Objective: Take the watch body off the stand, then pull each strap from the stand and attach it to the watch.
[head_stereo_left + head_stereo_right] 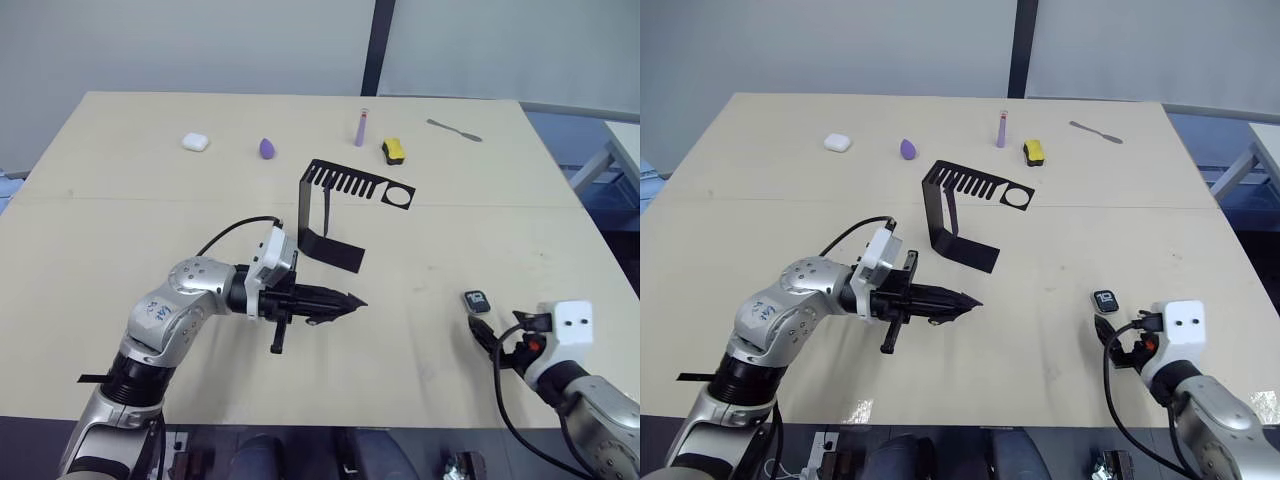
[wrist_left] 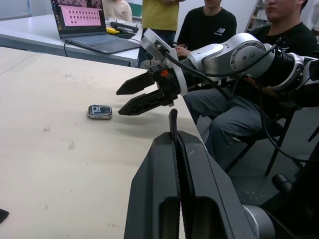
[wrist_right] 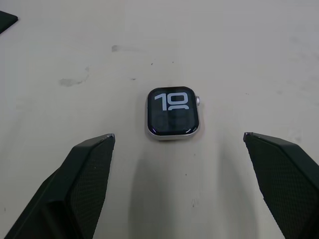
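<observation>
1. Lying flat on the table (image 1: 120, 220), screen up with white digits showing, the watch body (image 3: 172, 112) is sitting off the stand, near the table's front edge on my right side.
2. My right gripper (image 3: 179, 149) is hovering just in front of the watch body with its two fingers spread wide, one to each side, touching nothing and gripping nothing.
3. My left gripper (image 1: 345, 300) is hanging over the middle of the table, pointing toward my right, its fingers pressed together; a thin dark strip is poking out between the tips in the left wrist view, and I cannot tell whether it is a strap.
4. The stand (image 1: 340, 215) is standing just beyond my left gripper, its slotted top plate and round hole facing up, its base foot flat on the table.
5. Along the far side, well apart from the stand, a white case (image 1: 195, 142), a purple drop-shaped object (image 1: 267, 149), an upright lilac tube (image 1: 360, 128), a yellow-and-black object (image 1: 394, 151) and a grey utensil (image 1: 454, 130) are sitting in a loose row.
</observation>
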`<state>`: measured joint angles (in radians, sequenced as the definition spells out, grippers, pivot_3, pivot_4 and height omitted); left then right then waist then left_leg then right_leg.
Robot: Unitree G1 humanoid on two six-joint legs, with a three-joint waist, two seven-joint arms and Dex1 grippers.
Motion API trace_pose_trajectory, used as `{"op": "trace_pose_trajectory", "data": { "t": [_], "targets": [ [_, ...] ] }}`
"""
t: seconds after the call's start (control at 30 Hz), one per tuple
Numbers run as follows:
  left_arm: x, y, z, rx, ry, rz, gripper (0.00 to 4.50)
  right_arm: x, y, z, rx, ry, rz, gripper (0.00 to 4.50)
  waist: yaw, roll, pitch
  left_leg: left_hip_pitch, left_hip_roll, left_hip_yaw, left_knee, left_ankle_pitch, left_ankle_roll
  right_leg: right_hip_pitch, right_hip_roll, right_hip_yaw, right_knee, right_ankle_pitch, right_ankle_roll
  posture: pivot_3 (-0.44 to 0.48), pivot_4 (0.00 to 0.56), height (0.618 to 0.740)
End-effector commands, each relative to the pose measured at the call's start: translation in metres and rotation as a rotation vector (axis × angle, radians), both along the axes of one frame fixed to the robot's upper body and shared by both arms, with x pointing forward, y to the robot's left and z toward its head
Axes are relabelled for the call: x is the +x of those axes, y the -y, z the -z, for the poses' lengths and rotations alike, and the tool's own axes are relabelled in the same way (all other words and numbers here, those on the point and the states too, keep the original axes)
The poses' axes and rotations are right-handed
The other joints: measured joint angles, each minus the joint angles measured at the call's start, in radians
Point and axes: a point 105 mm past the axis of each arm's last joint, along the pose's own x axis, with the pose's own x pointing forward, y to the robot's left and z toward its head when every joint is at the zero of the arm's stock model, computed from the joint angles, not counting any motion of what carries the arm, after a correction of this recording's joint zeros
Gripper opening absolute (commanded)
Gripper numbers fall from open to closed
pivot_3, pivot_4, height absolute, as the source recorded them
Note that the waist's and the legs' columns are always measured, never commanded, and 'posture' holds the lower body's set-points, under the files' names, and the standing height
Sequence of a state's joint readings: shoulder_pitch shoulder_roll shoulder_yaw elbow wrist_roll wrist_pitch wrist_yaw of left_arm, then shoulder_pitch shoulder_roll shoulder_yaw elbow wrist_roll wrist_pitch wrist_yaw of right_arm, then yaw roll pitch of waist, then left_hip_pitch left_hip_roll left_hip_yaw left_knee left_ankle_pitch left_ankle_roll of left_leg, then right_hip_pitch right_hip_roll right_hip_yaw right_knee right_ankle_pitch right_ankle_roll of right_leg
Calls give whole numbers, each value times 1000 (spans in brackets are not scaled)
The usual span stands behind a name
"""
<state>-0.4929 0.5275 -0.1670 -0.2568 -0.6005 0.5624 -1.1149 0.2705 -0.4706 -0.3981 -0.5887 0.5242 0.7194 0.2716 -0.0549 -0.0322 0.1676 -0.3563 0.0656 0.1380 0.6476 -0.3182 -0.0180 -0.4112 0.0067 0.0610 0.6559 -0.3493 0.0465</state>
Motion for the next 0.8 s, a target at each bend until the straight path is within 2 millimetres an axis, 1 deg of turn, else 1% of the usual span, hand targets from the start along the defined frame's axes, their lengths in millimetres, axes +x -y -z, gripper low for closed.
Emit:
{"op": "trace_pose_trajectory", "data": {
  "t": [0.03, 0.13, 0.37, 0.63, 0.8],
  "targets": [
    [5, -2, -2, 19, 62, -28, 0, 12, 3, 1, -32, 17, 29, 4395, -2, 0, 0, 0, 0, 0, 0, 0, 0, 0, 0, 0, 0, 0, 0, 0, 150, 740],
    [7, -1, -2, 17, 66, -35, 0, 18, 1, 5, -36, 15, 31, 4395, -1, 0, 0, 1, 0, 1, 1, 0, 0, 0, 0, 1, 1, 0, 0, 0, 150, 740],
    [7, 0, 0, 15, 67, -44, 0, 22, -4, 9, -39, 20, 29, 4395, 0, 0, 0, 1, 0, 1, 1, 0, 0, 0, 0, 1, 1, 0, 0, 0, 150, 740],
    [5, 4, -2, 8, 70, -42, 0, 23, 2, 15, -55, 18, 73, 4395, -1, 0, 0, 2, 0, 1, 2, 1, 0, 1, 0, 1, 3, 0, 0, 0, 150, 740],
    [3, 6, -2, 5, 71, -37, 0, 25, 1, 16, -40, 19, 74, 4395, -2, 0, 0, 2, 0, 1, 2, 1, 0, 1, 0, 1, 4, 0, 0, 0, 150, 740]
  ]
}}
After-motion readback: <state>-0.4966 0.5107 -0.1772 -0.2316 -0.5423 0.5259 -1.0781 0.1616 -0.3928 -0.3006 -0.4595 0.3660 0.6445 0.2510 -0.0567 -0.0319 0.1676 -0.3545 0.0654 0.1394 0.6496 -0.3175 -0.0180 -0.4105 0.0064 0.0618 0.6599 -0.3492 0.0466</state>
